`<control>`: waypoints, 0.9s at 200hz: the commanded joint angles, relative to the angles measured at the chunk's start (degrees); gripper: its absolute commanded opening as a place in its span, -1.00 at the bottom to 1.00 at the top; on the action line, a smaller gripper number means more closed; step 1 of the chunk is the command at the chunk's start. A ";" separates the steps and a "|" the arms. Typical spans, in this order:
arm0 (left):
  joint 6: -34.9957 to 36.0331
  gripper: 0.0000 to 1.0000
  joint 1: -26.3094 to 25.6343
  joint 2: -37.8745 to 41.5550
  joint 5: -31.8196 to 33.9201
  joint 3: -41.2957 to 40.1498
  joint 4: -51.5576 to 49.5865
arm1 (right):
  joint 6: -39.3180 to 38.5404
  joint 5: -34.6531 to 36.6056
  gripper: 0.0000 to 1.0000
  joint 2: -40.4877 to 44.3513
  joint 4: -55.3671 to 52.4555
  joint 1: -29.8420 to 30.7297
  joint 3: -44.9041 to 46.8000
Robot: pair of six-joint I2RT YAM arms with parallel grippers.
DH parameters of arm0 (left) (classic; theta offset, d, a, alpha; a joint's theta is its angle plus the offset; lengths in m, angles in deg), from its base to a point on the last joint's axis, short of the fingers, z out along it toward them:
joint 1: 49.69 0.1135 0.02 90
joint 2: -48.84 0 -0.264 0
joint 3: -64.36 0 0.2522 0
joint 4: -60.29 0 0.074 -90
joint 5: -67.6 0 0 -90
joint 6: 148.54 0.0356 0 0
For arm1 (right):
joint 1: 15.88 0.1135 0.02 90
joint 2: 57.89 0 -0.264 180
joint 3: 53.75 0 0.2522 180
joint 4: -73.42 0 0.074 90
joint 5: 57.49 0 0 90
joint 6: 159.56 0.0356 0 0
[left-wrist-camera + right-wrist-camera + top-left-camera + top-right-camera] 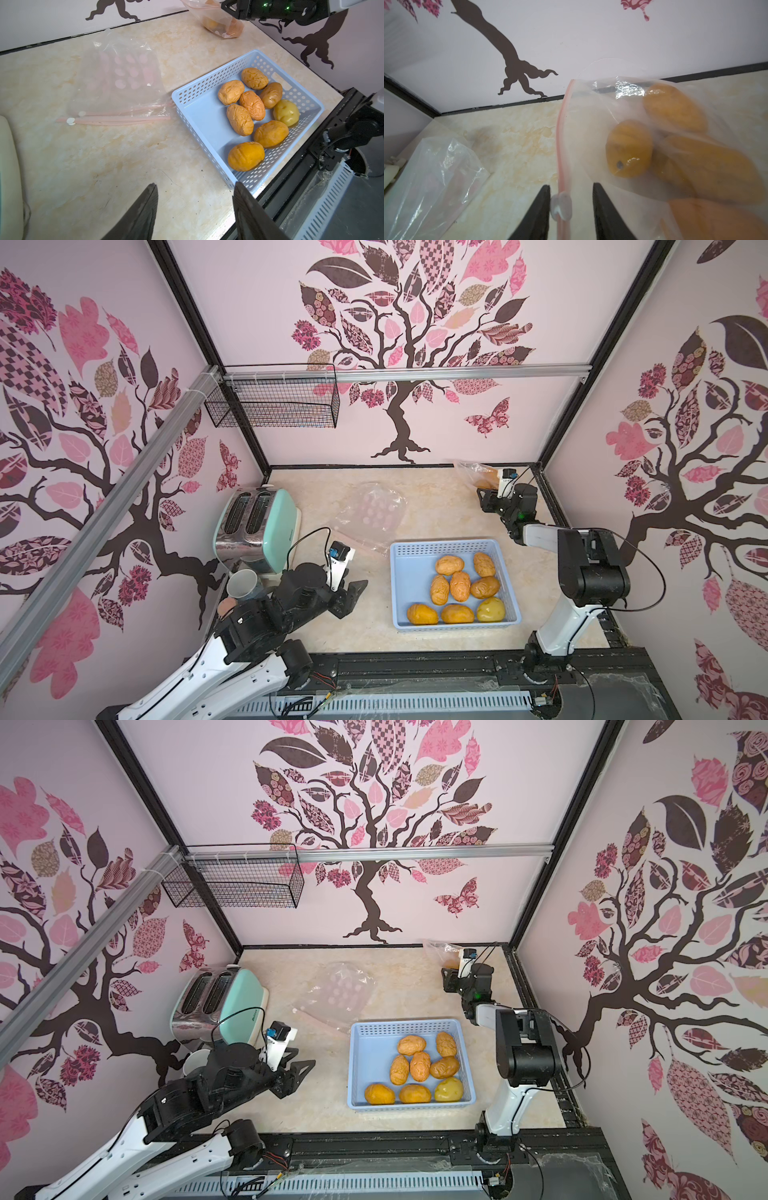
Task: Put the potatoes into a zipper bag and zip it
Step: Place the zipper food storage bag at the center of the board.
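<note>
Several orange-brown potatoes (457, 585) and a yellow-green one (286, 113) lie in a pale blue basket (440, 545). At the back right a clear zipper bag (591, 124) holds a few more potatoes (629, 149). My right gripper (571, 185) is open, its fingers on either side of the bag's pink zip strip and white slider (561, 204). One finger is close against the slider and the other stands apart. In both top views this gripper (484, 497) is at the bag (478, 475). My left gripper (195, 185) is open and holds nothing, left of the basket (199, 93).
A second, flat zipper bag (374, 506) with pink dots lies behind the basket. A mint toaster (257, 526), a grey mug (243, 585) and a pinkish fruit (226, 608) stand at the left. A wire rack (270, 402) hangs on the back wall.
</note>
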 commanded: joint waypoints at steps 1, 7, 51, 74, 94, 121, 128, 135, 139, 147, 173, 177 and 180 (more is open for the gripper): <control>7.62 0.20 0.33 -2.88 9.65 3.66 1.48 | 6.11 -3.23 -0.03 1.22 3.20 -0.05 1.63; 9.98 0.21 0.38 -4.52 13.43 4.99 1.74 | 7.28 -3.37 0.11 2.36 3.52 -0.07 2.51; 20.43 0.25 1.87 -18.88 22.48 12.28 -1.93 | 11.09 -2.90 0.43 15.08 1.71 -0.04 9.51; 28.03 0.25 4.89 -24.91 23.17 10.12 -1.32 | 10.52 -0.60 0.46 23.98 -1.03 0.06 15.04; 36.67 0.26 11.09 -27.33 13.94 6.99 0.91 | 9.47 4.04 0.44 32.53 -2.46 2.10 21.12; 46.33 0.25 19.95 -33.58 6.00 3.85 8.07 | 7.41 6.30 0.45 38.25 -3.48 8.58 22.70; 47.56 0.24 21.70 -36.54 4.46 4.19 8.66 | 6.86 5.47 0.46 38.48 -3.54 9.32 22.28; 49.35 0.25 22.83 -39.48 3.35 4.61 9.08 | 6.74 4.51 0.47 38.49 -3.39 9.40 22.06; 49.96 0.26 23.24 -41.38 3.28 4.85 9.84 | 6.51 4.60 0.49 38.49 -3.36 9.39 22.05; 51.76 0.27 23.67 -44.91 2.90 4.82 12.22 | 5.67 5.33 0.51 38.62 -3.62 9.41 22.22; 57.55 0.27 23.90 -52.66 0.04 3.88 21.19 | 3.04 6.42 0.55 39.61 -3.74 9.38 22.95; 58.20 0.28 23.95 -53.50 0.07 3.79 22.57 | 2.67 6.21 0.56 39.70 -3.41 9.40 23.06; 59.06 0.28 24.05 -54.18 0.19 3.81 23.15 | 2.34 5.88 0.58 39.72 -3.31 9.37 23.12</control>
